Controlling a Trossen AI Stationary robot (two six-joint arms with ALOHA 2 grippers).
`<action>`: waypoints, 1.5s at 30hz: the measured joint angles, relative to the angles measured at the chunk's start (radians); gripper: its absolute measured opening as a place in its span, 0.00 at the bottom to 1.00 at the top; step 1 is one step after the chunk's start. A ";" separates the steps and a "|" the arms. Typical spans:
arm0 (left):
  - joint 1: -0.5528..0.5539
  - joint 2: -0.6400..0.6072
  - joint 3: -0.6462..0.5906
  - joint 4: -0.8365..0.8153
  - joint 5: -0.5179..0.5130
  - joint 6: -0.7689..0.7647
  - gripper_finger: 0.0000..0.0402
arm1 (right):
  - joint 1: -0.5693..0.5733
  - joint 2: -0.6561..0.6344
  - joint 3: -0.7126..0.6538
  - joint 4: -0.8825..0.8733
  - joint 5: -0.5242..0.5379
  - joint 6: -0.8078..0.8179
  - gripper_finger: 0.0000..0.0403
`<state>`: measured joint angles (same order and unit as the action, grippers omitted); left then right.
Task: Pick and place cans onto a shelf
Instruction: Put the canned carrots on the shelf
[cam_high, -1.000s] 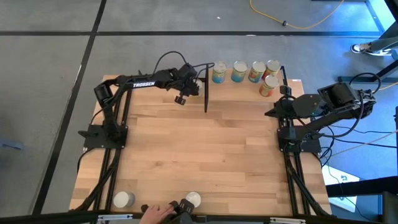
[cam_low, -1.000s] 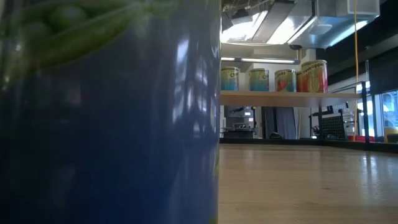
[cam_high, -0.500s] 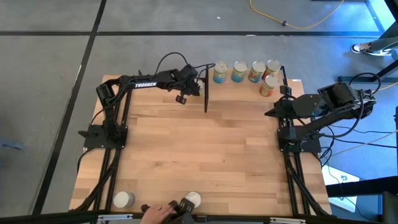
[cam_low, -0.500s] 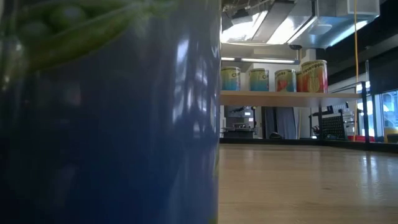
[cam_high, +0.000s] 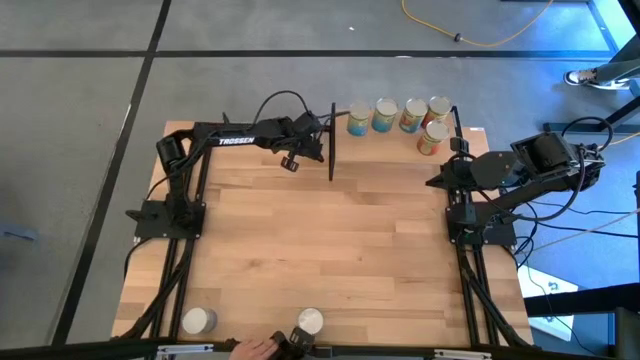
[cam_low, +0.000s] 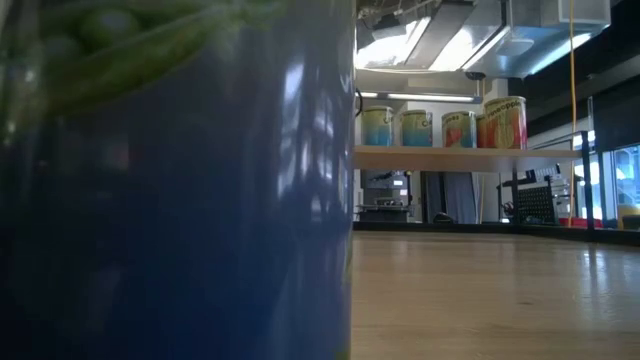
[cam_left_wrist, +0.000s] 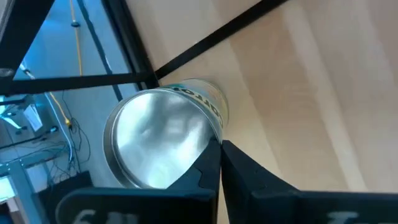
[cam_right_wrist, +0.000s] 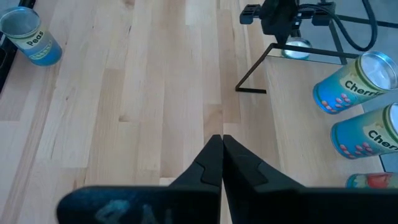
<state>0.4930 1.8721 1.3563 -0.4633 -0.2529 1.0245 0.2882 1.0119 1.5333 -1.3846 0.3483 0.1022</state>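
Observation:
The shelf (cam_high: 390, 148) stands at the table's far edge and carries several cans. The leftmost can (cam_high: 357, 121), with a silvery top and a light label, stands upright at the shelf's left end. My left gripper (cam_left_wrist: 221, 148) is shut right beside another can, just left of the shelf's end post, reaching in from the table's left. At the table's right side my right gripper (cam_right_wrist: 222, 140) is shut on nothing, raised above the wood. Two more cans (cam_high: 198, 320) (cam_high: 310, 320) stand on the table's near edge. A blue can (cam_low: 170, 200) fills the low view's left half. My left gripper's shut fingers (cam_left_wrist: 211, 155) lie at the top rim (cam_left_wrist: 216, 124) of this can left of the shelf. They come slanting down from the table's left. The can stands upright on the table. Whether the fingers press on it, I cannot tell.
Black posts (cam_high: 331, 140) (cam_high: 455, 125) stand at the shelf's ends. A blue "Peas" can (cam_right_wrist: 31, 37) stands on the table in the right wrist view. A person's hand (cam_high: 252, 348) shows at the near edge. The table's middle (cam_high: 330, 250) is bare wood.
The leftmost can has slid a little toward the table's right along the shelf, closer to the can beside it, and stays upright. My left hand has turned slightly beside the can left of the shelf. The person's hand at the near edge has drawn back.

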 joint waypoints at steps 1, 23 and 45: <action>-0.007 0.000 0.003 -0.009 -0.002 0.000 0.00 | 0.000 0.000 0.000 0.000 0.000 0.001 0.02; -0.135 -0.004 0.382 -0.603 -0.079 -0.166 0.00 | 0.000 0.000 0.000 0.003 -0.001 -0.001 0.02; -0.392 -0.008 0.969 -0.960 -0.110 -0.224 0.00 | 0.000 0.000 0.000 0.003 -0.001 -0.006 0.02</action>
<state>0.1007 1.8637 2.3254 -1.4228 -0.3631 0.8002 0.2886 1.0119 1.5333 -1.3819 0.3470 0.0963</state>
